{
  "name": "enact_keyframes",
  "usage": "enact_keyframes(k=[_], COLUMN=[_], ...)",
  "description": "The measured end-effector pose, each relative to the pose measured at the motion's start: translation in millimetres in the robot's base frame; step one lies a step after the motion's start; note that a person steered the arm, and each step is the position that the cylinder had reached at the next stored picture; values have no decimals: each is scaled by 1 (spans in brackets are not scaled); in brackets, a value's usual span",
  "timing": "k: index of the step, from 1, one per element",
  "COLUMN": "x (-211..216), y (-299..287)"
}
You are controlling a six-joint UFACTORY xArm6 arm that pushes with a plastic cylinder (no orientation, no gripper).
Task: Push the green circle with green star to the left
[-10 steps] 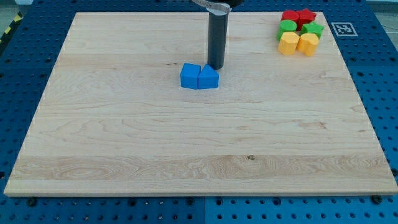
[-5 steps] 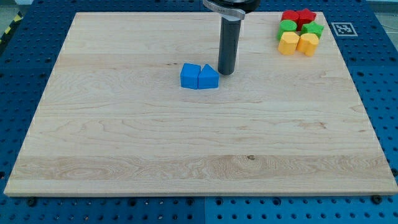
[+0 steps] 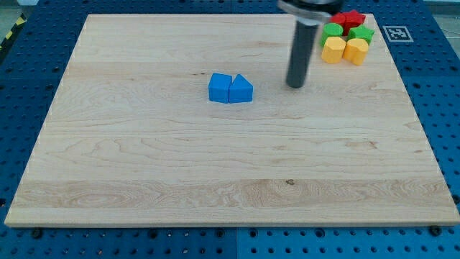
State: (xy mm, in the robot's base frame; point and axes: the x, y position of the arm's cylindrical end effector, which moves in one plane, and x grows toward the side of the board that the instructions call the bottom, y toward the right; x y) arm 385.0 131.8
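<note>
Sitting in the cluster at the view's top right corner of the surface (image 3: 144,165), the green circle (image 3: 331,30) is seen touching the green star (image 3: 362,34) on its right. The red blocks (image 3: 346,19) lie just above them toward the view's top, one of them star-shaped, the other partly hidden by the rod. Just below lie two yellow blocks (image 3: 345,50), whose shapes cannot be made out with certainty.

No fingers are carried by this arm, so nothing is clenched or grasped; only a rod is present. My tip (image 3: 295,86) is placed on the surface to the left of and below the cluster, near it but apart from it, with no block touched.

The step in hand is judged to be the approach. For a leftward push, my tip would need to be taken round to the right of the green star, so that the star is driven into the circle and both are moved left together. The yellow and red neighbours are at risk of being dragged along.

Two blue blocks (image 3: 231,88), touching each other, lie well apart toward the view's left.
</note>
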Motion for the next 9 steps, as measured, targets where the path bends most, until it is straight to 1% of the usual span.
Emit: enact_keyframes(k=[2,3,4,5,6,7,9], x=[0,0,0,-5,-27,-47,-101], y=[61,104,135,153,174,182,182])
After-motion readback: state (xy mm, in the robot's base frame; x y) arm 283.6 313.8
